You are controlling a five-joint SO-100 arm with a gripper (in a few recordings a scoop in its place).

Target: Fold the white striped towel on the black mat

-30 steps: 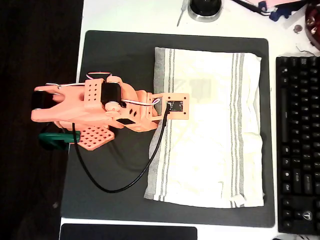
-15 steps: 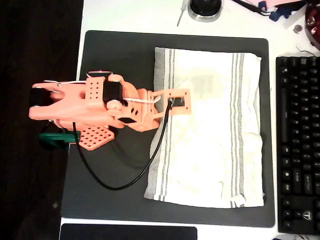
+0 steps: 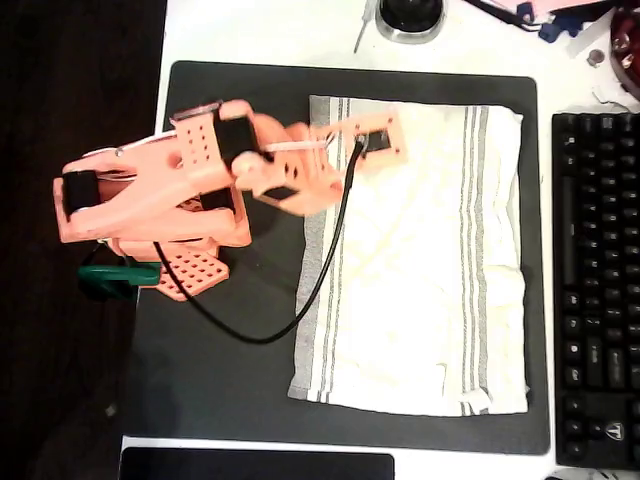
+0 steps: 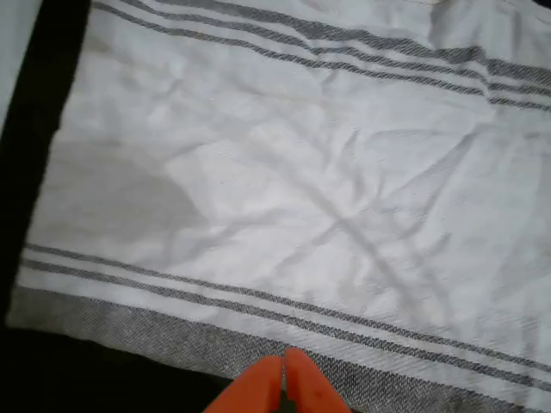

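1. Cream-white thin woven towel (image 3: pixel 415 260), roughly rectangular, lies flat and fully opened on the large matte charcoal mat (image 3: pixel 240 380). It covers the mat's right half in the overhead view, all edges inside the mat border.
2. Towel texture: soft creases run diagonally across the middle in the wrist view (image 4: pixel 327 198). Bands of narrow grey stripes run along two opposite edges, left and right in the overhead view. The left edge also has a wider grey woven strip.
3. Towel outline is a bit uneven: bottom-left corner flares outward and the bottom-right hem is slightly rumpled.
4. Mat: rectangular with rounded corners, flat, no sheen. It sits on a white tabletop (image 3: pixel 270 30).
5. Arm: orange 3D-printed plastic with perforated plates and black servo blocks. A black cable (image 3: pixel 300 300) loops from it across the mat and the towel's left edge.
6. Gripper (image 4: pixel 284 363): two orange pointed fingers, tips pressed together with no gap visible in the wrist view. Nothing held between them.
7. Tips sit over the towel's grey striped edge band in the wrist view. Contact with the cloth is probably nil, but I can't tell from this angle.
8. Overhead: the arm's front end with the wrist camera plate (image 3: pixel 375 135) is above the towel's top-left corner area.
9. Periphery: black keyboard (image 3: pixel 597 290) right of the mat, round black-and-silver object (image 3: pixel 410 18) at the top edge.
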